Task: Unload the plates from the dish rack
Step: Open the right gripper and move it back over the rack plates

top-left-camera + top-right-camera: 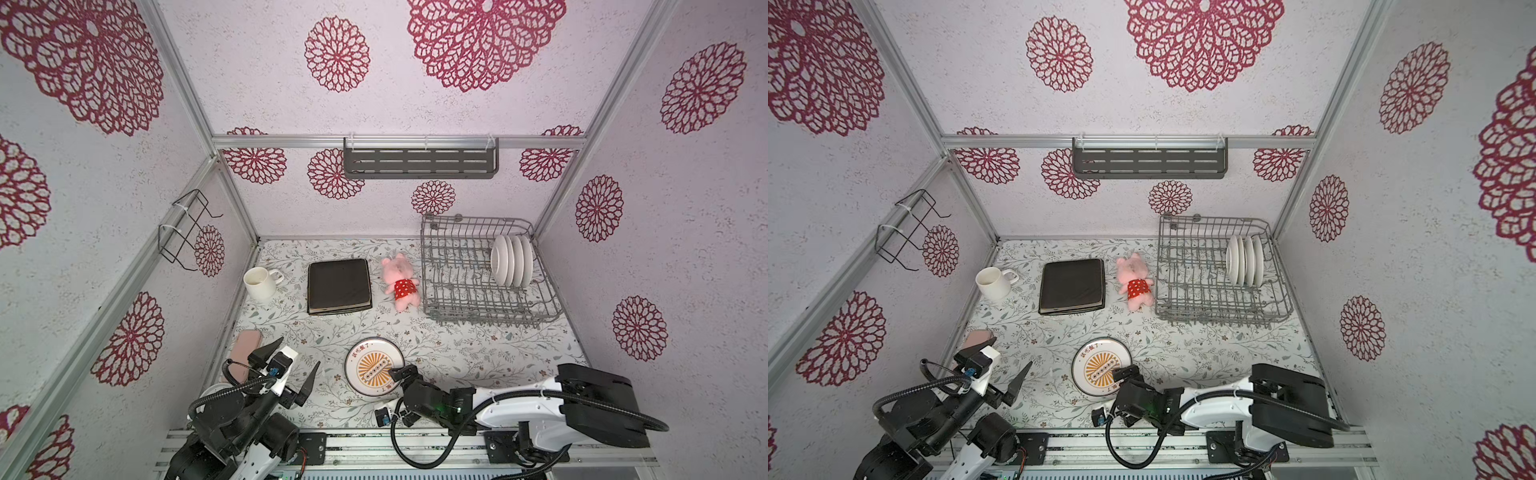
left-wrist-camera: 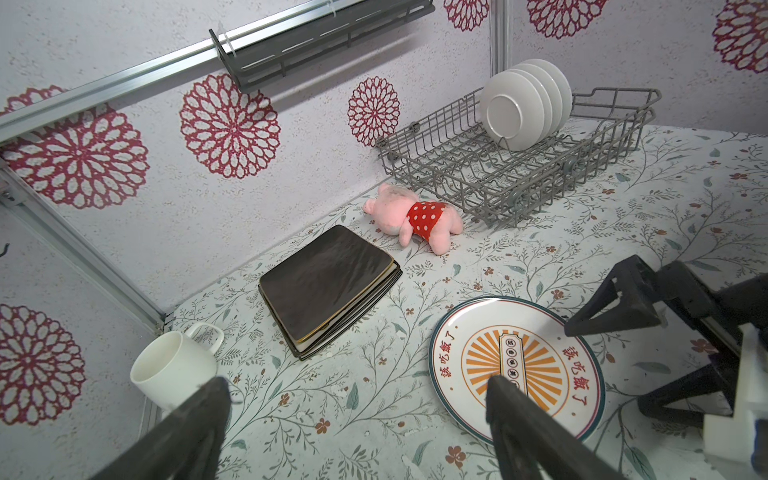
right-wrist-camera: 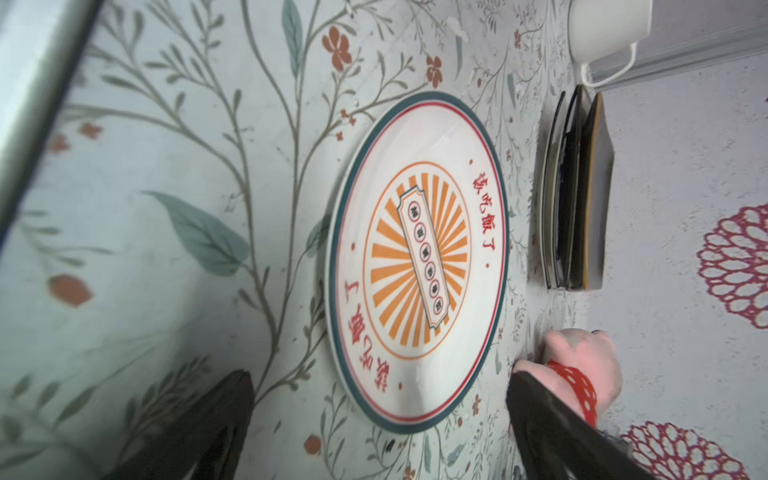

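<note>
A round white plate with an orange sunburst print point(image 1: 372, 365) point(image 1: 1100, 365) point(image 2: 540, 361) point(image 3: 419, 257) lies flat on the table near the front. My right gripper point(image 1: 395, 386) point(image 1: 1121, 384) point(image 3: 380, 384) is open at the plate's near rim, its fingers wide on either side and touching nothing. My left gripper point(image 1: 297, 353) point(image 1: 1013, 351) point(image 2: 357, 382) hangs open and empty to the plate's left. Several white plates point(image 1: 509, 259) point(image 1: 1244, 259) point(image 2: 519, 108) stand upright in the grey wire dish rack point(image 1: 478, 217) point(image 1: 1212, 217) point(image 2: 457, 166) at the back right. A stack of square plates point(image 1: 338, 286) point(image 1: 1072, 286) point(image 2: 328, 282) point(image 3: 582, 195), dark one on top, lies mid-table.
A white mug point(image 1: 259, 282) stands at the back left and a pink plush pig point(image 1: 401, 282) lies between the square stack and the rack. A pink flat object point(image 1: 245, 349) sits by the left gripper. A slotted shelf point(image 1: 419, 162) and a wire holder point(image 1: 187, 228) hang on the walls.
</note>
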Action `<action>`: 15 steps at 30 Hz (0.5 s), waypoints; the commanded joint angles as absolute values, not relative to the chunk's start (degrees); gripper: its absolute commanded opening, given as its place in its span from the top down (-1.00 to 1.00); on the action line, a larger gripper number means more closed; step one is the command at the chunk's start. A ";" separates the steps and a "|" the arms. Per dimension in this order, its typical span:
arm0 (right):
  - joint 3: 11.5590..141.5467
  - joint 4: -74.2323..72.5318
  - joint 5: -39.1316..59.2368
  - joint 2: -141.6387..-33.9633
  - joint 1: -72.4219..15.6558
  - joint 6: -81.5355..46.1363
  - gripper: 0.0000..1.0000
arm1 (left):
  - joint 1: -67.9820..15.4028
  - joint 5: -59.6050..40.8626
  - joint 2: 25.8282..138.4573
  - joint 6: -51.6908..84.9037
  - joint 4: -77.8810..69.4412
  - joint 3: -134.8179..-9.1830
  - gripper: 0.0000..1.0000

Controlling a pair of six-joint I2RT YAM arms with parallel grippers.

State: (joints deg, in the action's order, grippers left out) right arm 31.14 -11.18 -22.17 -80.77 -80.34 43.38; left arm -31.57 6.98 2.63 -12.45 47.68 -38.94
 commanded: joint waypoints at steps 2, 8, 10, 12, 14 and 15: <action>36.64 3.72 -23.83 -73.86 -75.32 27.58 -0.98 | -32.33 7.04 3.11 -13.71 46.70 -38.40 -0.95; 44.12 6.65 -33.28 -65.41 -60.46 18.65 -0.98 | -32.31 7.74 3.59 -13.76 46.45 -38.22 -0.95; 47.44 7.61 -32.72 -63.15 -53.15 14.67 -0.98 | -32.32 7.68 3.68 -13.72 46.43 -38.23 -0.95; 50.74 8.75 -37.22 -62.45 -45.47 5.59 -0.98 | -32.32 7.49 3.60 -13.75 46.52 -38.27 -0.95; 54.53 11.84 -34.65 -63.49 -37.94 4.13 -0.98 | -32.32 7.35 3.59 -13.84 46.51 -38.16 -0.95; 56.55 13.21 -35.57 -64.40 -35.37 5.43 -0.98 | -32.34 7.21 3.58 -13.97 46.57 -38.16 -0.95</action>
State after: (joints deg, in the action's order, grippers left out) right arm 52.69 7.79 -32.01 -64.10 -40.99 12.32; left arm -31.57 7.22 3.01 -12.51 47.48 -38.72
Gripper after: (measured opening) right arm 0.989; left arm 0.974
